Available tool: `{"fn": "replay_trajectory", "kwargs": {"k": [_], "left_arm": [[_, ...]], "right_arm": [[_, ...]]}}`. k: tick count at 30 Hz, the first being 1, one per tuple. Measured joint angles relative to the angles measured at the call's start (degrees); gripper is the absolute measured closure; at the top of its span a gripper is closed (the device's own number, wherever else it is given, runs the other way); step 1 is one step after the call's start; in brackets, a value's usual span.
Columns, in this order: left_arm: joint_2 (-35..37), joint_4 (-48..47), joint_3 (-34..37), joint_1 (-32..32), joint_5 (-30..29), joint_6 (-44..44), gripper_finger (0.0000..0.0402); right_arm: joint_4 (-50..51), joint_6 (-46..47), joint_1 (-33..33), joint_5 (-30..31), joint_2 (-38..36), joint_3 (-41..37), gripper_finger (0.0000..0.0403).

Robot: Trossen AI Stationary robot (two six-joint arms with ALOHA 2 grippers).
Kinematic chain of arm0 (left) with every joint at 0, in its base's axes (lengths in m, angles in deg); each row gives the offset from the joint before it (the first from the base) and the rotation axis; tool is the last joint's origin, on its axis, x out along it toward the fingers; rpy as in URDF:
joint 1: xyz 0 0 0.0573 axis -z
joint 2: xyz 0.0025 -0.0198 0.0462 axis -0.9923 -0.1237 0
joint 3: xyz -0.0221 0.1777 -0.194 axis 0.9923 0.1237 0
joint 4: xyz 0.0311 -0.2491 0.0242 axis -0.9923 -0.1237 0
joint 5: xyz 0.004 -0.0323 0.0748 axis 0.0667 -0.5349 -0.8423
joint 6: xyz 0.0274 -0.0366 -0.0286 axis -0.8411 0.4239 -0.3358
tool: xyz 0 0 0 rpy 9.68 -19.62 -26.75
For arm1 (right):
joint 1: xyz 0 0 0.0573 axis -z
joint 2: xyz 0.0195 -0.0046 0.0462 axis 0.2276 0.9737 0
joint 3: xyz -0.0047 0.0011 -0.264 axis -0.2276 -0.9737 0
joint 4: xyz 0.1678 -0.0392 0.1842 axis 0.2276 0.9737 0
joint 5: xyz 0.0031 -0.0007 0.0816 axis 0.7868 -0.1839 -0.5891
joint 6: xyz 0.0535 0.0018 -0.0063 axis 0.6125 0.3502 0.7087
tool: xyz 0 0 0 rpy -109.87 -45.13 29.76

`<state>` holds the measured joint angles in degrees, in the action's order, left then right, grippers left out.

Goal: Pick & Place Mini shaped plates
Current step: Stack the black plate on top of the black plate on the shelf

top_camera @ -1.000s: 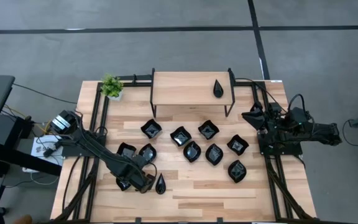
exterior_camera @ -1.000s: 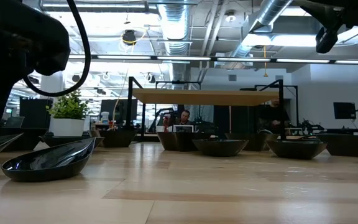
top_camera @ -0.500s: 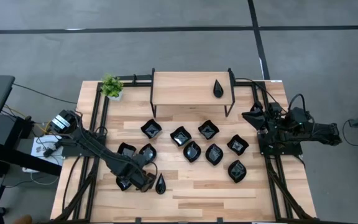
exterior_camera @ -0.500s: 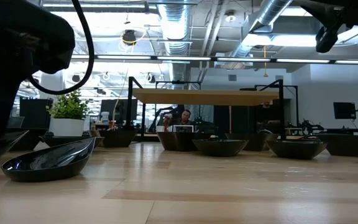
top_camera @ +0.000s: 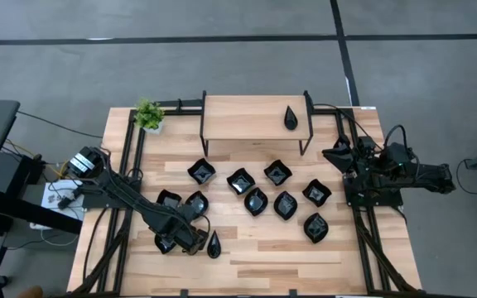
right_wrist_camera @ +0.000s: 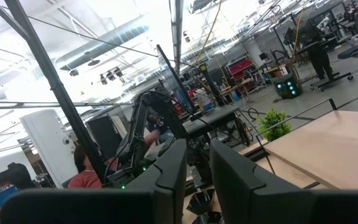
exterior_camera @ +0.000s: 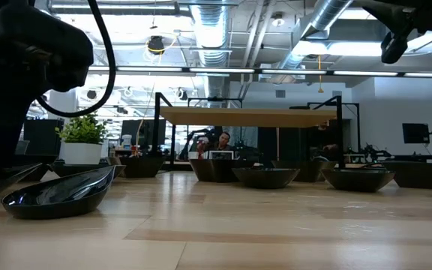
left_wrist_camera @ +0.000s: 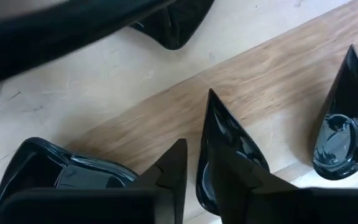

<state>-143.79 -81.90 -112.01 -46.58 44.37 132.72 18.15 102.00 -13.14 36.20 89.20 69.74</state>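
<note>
- Twelve mini shaped plates show in the high view. Eleven lie on the table; one teardrop stands alone on the raised shelf at the back, near its right end.
- Left gripper: low over the table's front-left part, at a teardrop plate that lies on the wood. A wavy-edged square plate lies just beside it on one side and a second teardrop near it on the other.
- Jaw state, left: the plate's rim sits at the narrow gap of the left gripper, but whether the jaws pinch it or stand clear of it cannot be told.
- Right gripper: waiting at the table's right edge, raised, its jaws a little apart with nothing between them.
- Step in hand, as judged: working the rim of the teardrop plate, either taking hold or letting go.
- To do it well:
  - If taking hold, seat the rim deep between the jaws before lifting. The glaze looks slick and the wall thin, so a shallow pinch would probably slip.
  - Lift straight up, since the neighbours sit close enough to be knocked.
  - If letting go, part the jaws fully before rising, so that the plate is not dragged.
</note>
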Motion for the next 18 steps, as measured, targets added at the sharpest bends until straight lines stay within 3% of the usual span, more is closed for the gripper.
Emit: {"fn": "replay_trajectory", "kwargs": {"k": [9, 18], "left_arm": [[-1.61, 0.84, 0.02, 0.0, 0.14, 0.02, 0.0291], [-3.34, 1.86, 0.09, 0.0, 1.51, 0.22, 0.0292]], "right_arm": [[0.0, -0.02, 0.01, 0.0, 0.0, 0.0, 0.0336], [0.0, -0.02, 0.01, 0.0, 0.0, 0.0, 0.0336]]}}
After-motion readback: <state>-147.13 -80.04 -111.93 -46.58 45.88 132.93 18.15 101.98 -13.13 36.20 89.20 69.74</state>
